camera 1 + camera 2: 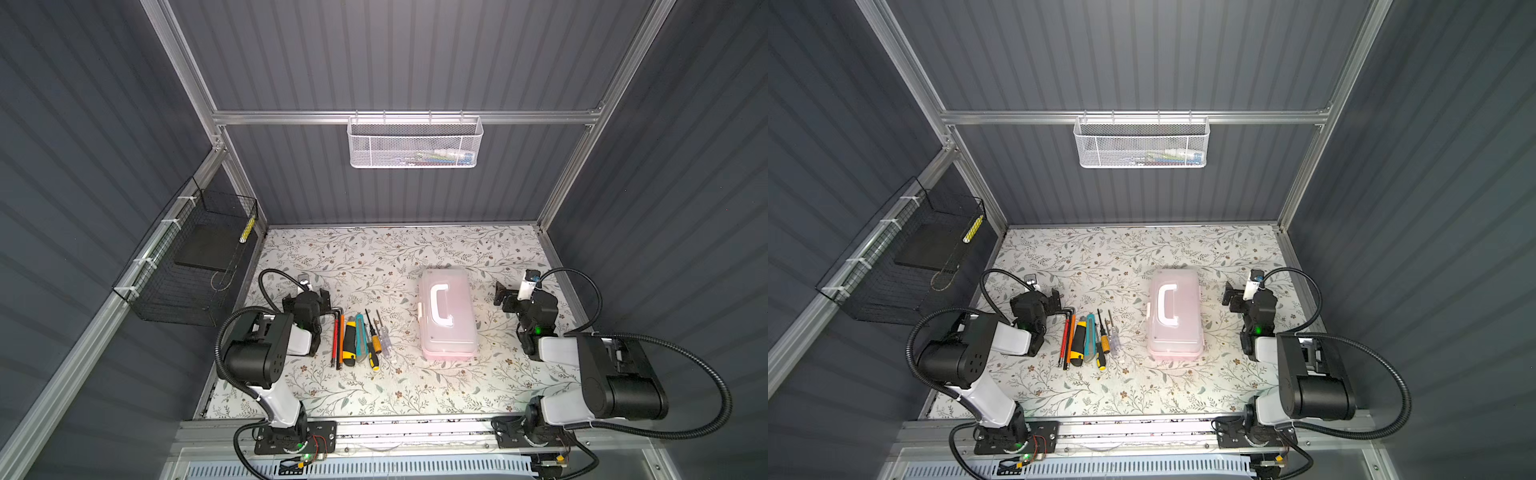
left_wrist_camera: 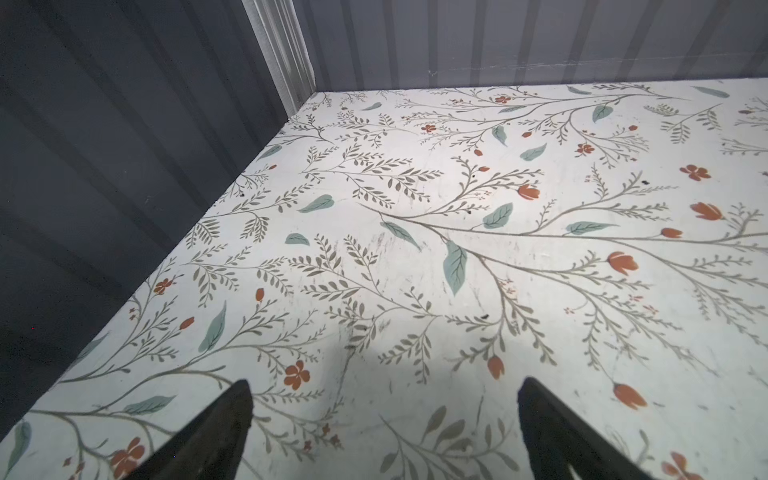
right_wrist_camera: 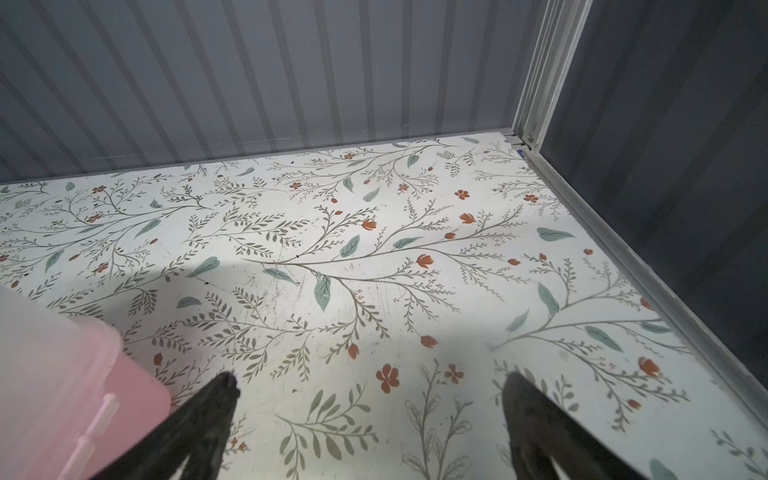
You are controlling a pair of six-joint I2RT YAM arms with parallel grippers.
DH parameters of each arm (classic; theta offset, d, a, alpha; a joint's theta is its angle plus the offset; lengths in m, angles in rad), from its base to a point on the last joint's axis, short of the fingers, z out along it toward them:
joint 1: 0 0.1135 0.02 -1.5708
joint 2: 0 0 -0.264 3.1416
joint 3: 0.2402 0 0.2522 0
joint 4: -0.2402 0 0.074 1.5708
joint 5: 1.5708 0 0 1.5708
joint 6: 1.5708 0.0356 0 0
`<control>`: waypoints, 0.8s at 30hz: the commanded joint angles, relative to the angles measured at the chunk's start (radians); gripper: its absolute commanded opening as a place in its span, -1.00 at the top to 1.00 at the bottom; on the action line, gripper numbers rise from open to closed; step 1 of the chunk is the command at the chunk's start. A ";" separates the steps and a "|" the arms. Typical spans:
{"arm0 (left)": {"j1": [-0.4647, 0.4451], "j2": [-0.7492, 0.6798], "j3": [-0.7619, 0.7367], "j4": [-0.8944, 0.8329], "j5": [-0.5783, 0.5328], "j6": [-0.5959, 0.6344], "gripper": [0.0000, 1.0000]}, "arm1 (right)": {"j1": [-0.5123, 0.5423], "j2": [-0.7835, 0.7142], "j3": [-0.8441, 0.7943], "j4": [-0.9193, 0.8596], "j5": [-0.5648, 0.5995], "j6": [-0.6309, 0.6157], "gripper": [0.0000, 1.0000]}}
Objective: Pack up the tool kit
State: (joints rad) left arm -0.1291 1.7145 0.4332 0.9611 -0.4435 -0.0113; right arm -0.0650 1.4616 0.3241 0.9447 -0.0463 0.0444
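I see the left tool (image 2: 385, 382) spread apart beside the hex keys (image 1: 336, 311); the right tool (image 3: 372, 376), also apart, near the box (image 1: 446, 311) (lid down) on the worktop (image 1: 374, 257).

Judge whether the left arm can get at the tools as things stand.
Probably yes. The left gripper is open and empty, the tools lie in a row on the table just beside it, and nothing stands between them. The box sits farther right, out of the way.
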 commanded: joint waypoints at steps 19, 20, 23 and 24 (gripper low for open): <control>0.008 0.003 0.018 -0.004 0.005 -0.015 -0.99 | -0.006 -0.005 0.008 0.012 -0.005 0.002 -0.98; 0.008 0.004 0.018 -0.004 0.005 -0.015 -0.99 | -0.006 -0.004 0.008 0.011 -0.006 0.002 -0.98; 0.008 0.003 0.018 -0.004 0.006 -0.016 -0.99 | -0.006 -0.005 0.008 0.012 -0.005 0.002 -0.98; 0.008 0.004 0.017 -0.004 0.006 -0.014 -1.00 | -0.006 -0.004 0.009 0.012 -0.005 0.001 -0.98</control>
State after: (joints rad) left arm -0.1291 1.7145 0.4332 0.9611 -0.4435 -0.0113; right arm -0.0650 1.4616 0.3241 0.9447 -0.0460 0.0444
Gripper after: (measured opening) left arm 0.997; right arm 0.989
